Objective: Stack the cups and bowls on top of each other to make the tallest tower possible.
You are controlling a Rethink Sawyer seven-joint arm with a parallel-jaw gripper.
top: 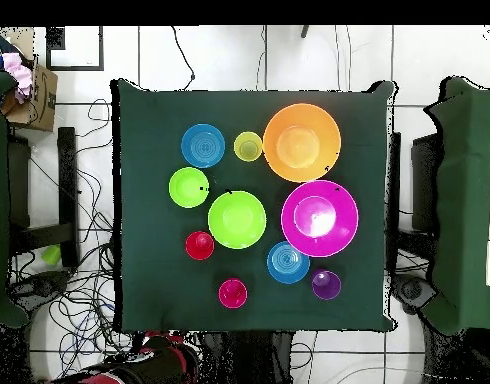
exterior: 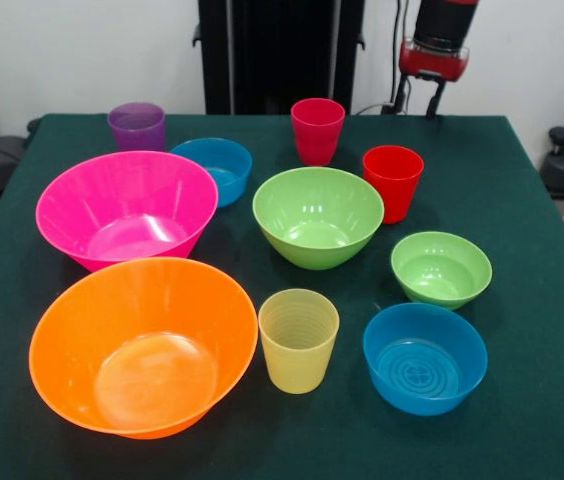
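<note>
Every piece stands alone and upright on the green table point(exterior: 547, 330); no tower shows. Along the far side are the purple cup point(exterior: 137, 125), a blue bowl point(exterior: 214, 168), the pinkish-red cup point(exterior: 317, 130) and the bright red cup point(exterior: 393, 180). The hot pink bowl point(exterior: 127, 208) and the medium lime bowl point(exterior: 317, 215) sit mid-table. Nearest are the orange bowl point(exterior: 142, 345), the ribbed yellow cup point(exterior: 298, 338), the small lime bowl point(exterior: 441, 268) and a second blue bowl point(exterior: 424, 357). My gripper point(exterior: 430, 98) hangs beyond the far right edge, holding nothing.
In the overhead view the red arm point(top: 139, 368) lies off the table's bottom edge, below the pinkish-red cup point(top: 232, 293). Cables trail over the floor at the left. Dark chairs stand at both sides, and a cardboard box point(top: 34, 95) sits at the upper left.
</note>
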